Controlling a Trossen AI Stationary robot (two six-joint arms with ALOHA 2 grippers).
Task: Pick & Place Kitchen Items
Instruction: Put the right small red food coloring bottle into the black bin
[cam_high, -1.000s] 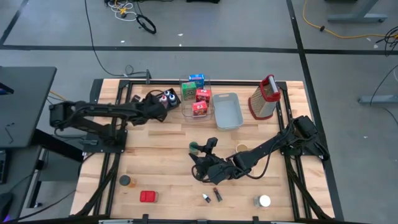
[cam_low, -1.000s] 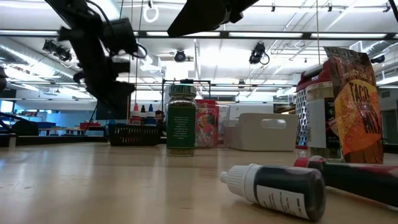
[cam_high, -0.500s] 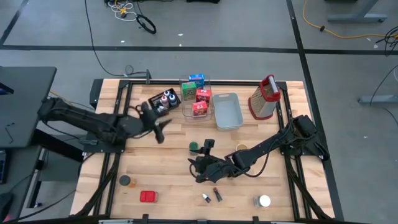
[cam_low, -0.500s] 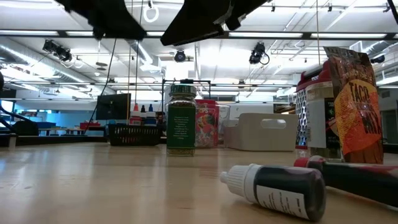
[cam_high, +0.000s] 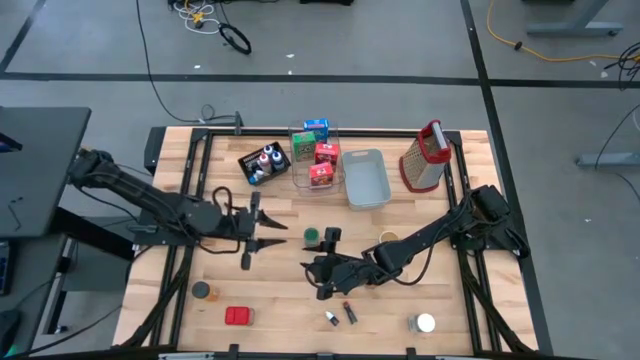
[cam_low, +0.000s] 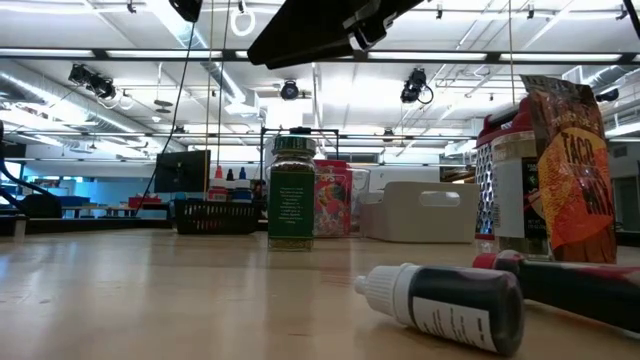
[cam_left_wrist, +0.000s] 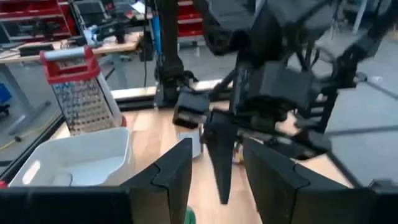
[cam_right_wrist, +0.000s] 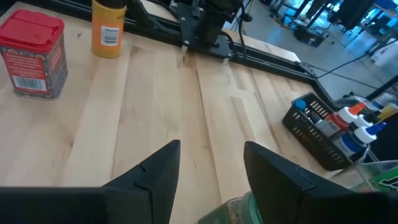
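The kitchen items lie scattered on the wooden table. A green-lidded spice jar (cam_high: 313, 237) (cam_low: 291, 190) stands upright on its base near the middle. My right gripper (cam_high: 324, 252) (cam_right_wrist: 208, 165) hovers open just above and right of it; the jar's lid (cam_right_wrist: 235, 208) shows low between the fingers, untouched. My left gripper (cam_high: 270, 235) (cam_left_wrist: 214, 168) is open and empty, held level left of the jar and pointing at it. Capped bottles stand in the black tray (cam_high: 265, 160). Little boxes fill the clear bin (cam_high: 315, 152).
A grey-blue bin (cam_high: 365, 178) and a red-handled grater (cam_high: 423, 158) stand at the far side. Near the front edge are a red tin (cam_high: 238, 316), a dark-lidded yellow bottle, two small bottles (cam_high: 340, 315) and a white-lidded jar (cam_high: 425, 323). A tan-topped jar (cam_high: 388, 238) stands by the right arm.
My left gripper has left the black tray at the far edge, risen and swung toward the table's middle. It has turned from pointing down to level and now faces the green-lidded jar. My right gripper has stayed in place, with its wrist rolling a little.
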